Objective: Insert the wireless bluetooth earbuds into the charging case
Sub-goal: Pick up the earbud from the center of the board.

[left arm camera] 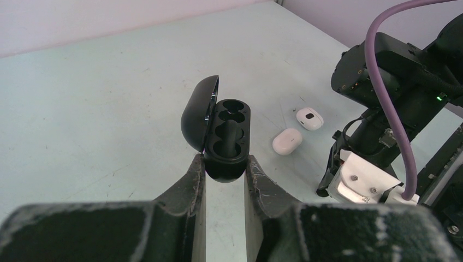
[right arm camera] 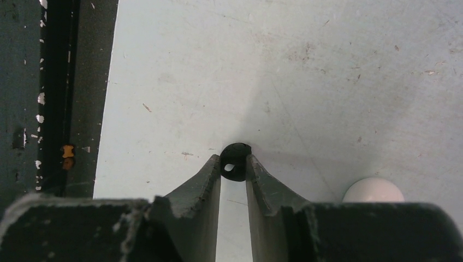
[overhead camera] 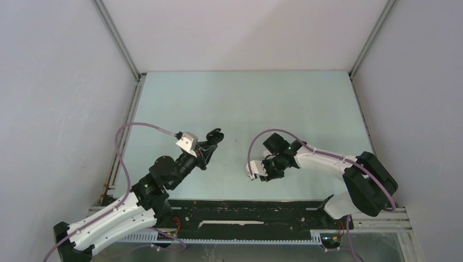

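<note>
Tabletop [overhead camera: 245, 98] is carrying the whole job, and the black case [left arm camera: 229, 131] is serving as the marker for everything else. The left arm [overhead camera: 164, 174] is reaching in from the near side of the case. Its left gripper [left arm camera: 225, 161] is clamping the case's lower end between both fingers, with the lid [left arm camera: 196, 117] hanging open on the case's left and the two dark wells appearing empty. The right arm [overhead camera: 327, 161] is working to the right of the case, and its right gripper [right arm camera: 233, 161] is pinching a black earbud [right arm camera: 237, 155] at the fingertips, low over the table. Whether that earbud is touching the surface I cannot tell. The step in hand, as I am judging it, is carrying that earbud across to the case. Doing it well is going to mean:
- lifting before travelling;
- passing over the white rounded objects lying just right of the case without brushing them;
- turning the earbud to match a well;
- releasing only once it is seating, with the left gripper holding the case steady.

Counting what is showing: two arms, one case, one black earbud, two white rounded objects.
</note>
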